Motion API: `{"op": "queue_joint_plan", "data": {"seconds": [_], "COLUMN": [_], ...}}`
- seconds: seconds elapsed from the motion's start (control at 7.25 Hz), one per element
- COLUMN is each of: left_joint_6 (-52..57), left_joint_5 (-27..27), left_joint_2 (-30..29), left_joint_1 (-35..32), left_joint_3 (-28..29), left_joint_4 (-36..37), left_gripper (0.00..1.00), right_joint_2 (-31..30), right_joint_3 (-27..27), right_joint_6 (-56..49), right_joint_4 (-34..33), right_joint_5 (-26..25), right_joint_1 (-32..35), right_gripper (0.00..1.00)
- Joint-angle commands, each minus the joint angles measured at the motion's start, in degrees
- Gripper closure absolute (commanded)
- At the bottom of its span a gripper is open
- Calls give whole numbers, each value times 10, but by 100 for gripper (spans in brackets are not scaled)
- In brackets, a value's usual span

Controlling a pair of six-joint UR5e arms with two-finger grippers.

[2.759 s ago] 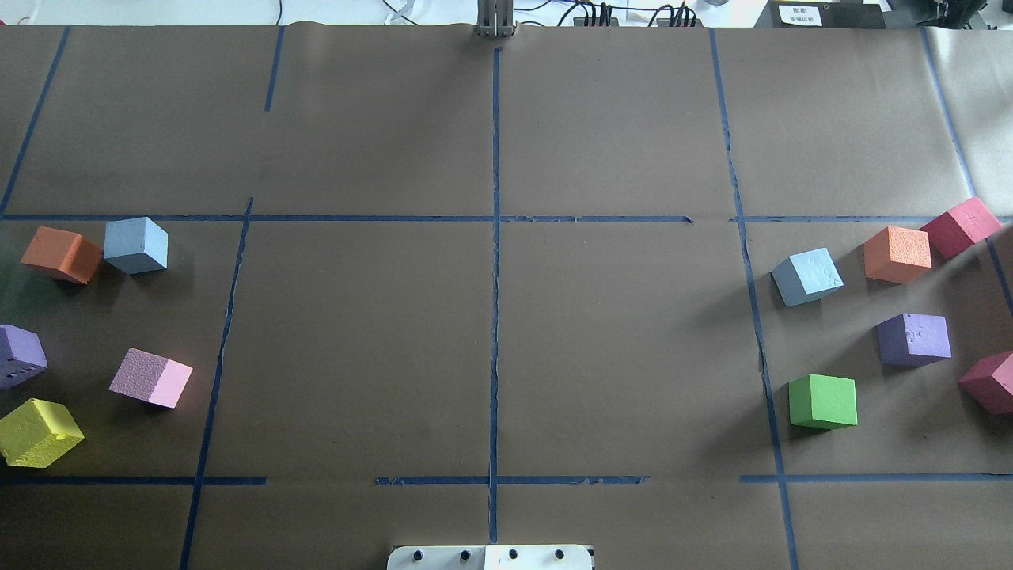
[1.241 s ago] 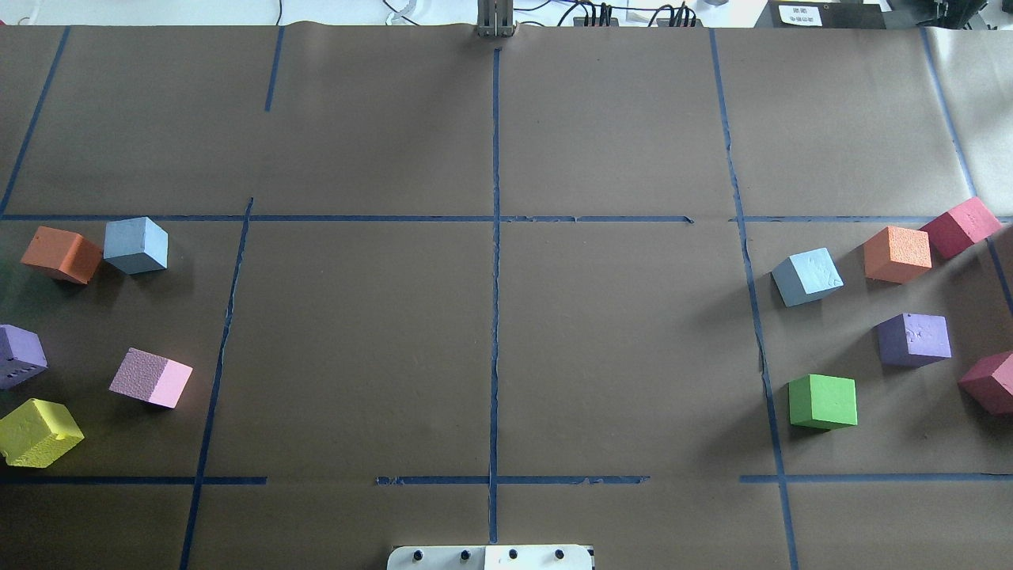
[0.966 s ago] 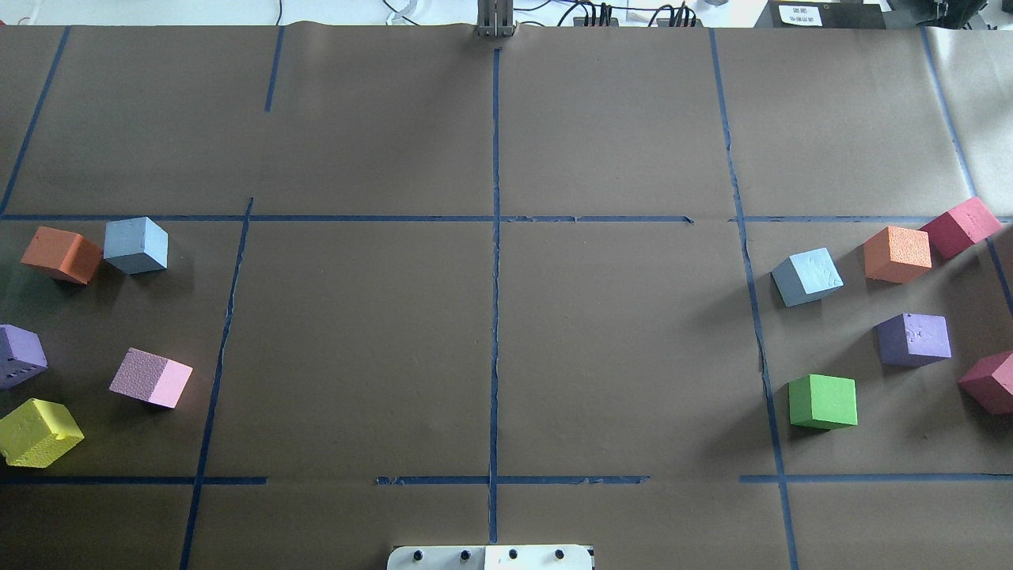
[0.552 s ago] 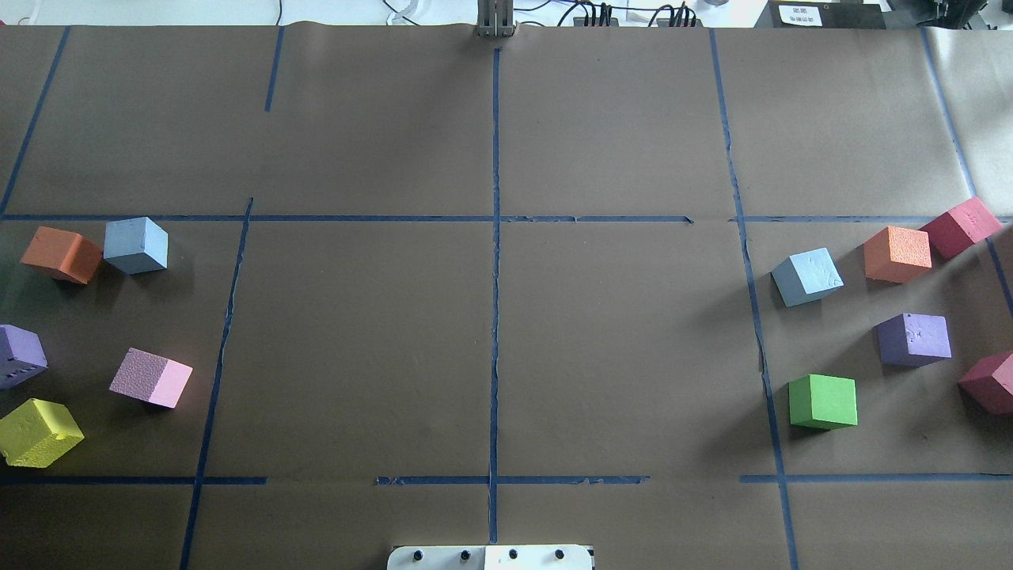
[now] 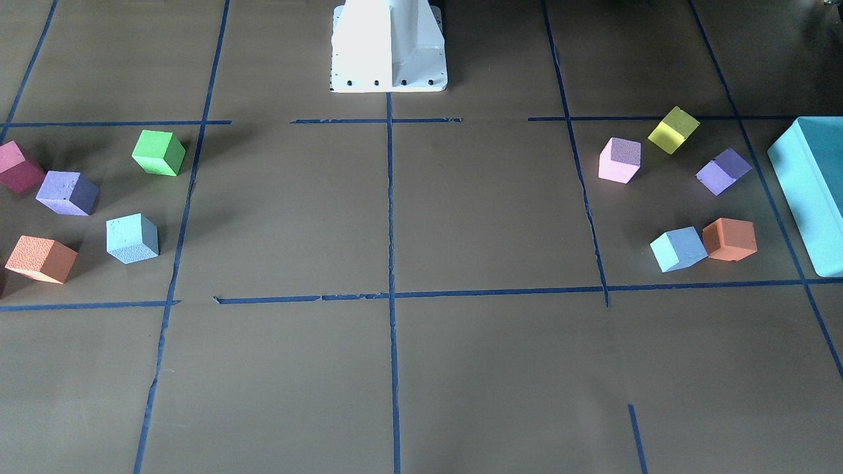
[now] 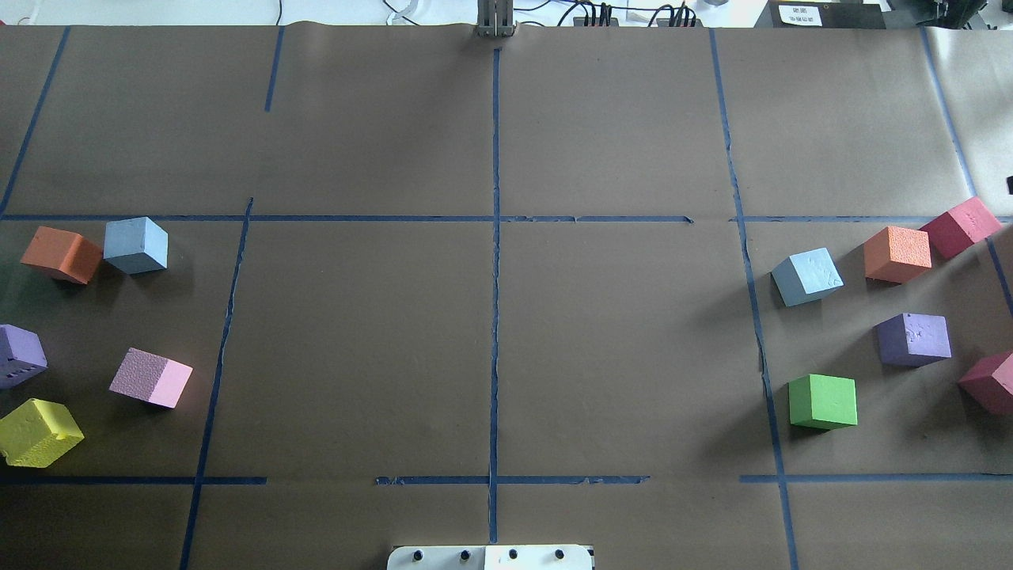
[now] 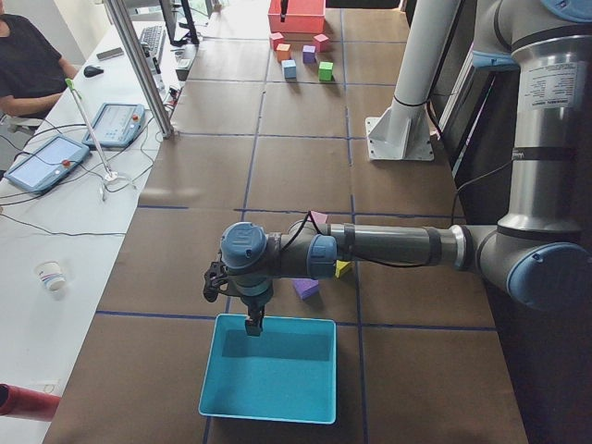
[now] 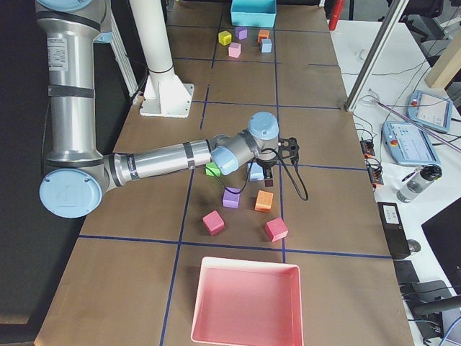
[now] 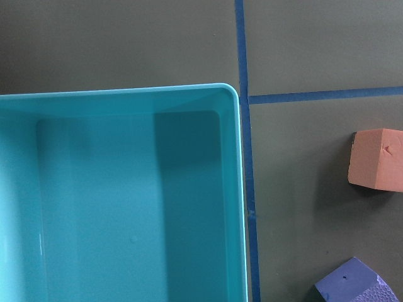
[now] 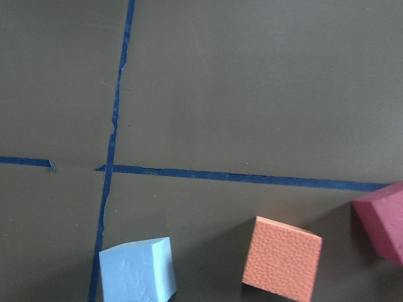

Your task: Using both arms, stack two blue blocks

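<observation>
One blue block [image 6: 136, 245] [image 5: 678, 249] sits on the robot's left side, touching an orange cube [image 6: 62, 255]. The other blue block [image 6: 806, 276] [image 5: 132, 238] [image 10: 137, 270] lies on the right side beside a tape line. The left gripper [image 7: 252, 324] hangs over a corner of the teal box [image 7: 268, 379], away from its blue block. The right gripper [image 8: 269, 180] hovers high over the table, out beyond the right-side blue block [image 8: 256, 173]. Both grippers show only in the side views, so I cannot tell whether they are open or shut. Their fingers are out of both wrist views.
Left-side cubes: pink [image 6: 150, 378], yellow [image 6: 37, 431], purple [image 6: 20, 355]. Right-side cubes: orange [image 6: 897, 254], purple [image 6: 914, 339], green [image 6: 823, 401] and two red [image 6: 961, 226]. A pink tray [image 8: 245, 303] lies at the right end. The white pedestal [image 5: 388, 46] stands centre-back.
No block has moved. A small dark piece now shows at the right edge of the overhead view, just above the red cube.
</observation>
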Motion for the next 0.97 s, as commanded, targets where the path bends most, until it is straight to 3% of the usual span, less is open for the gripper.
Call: {"op": "queue_joint_plan", "data": {"seconds": [0.0,0.83], "left_joint_6": [0,-1], "left_joint_5": [0,-1], "left_joint_2": [0,0], "left_joint_1": [0,0], "left_joint_3": [-1,-9], "left_joint_4": [0,1], "left_gripper": [0,0], "right_joint_2": [12,62], "right_joint_3": [3,-61], "right_joint_6": [64,62], "right_joint_4": [23,17], "right_joint_5": [-64,-139], "right_joint_1": [-98,-193], "right_gripper": [0,0]}}
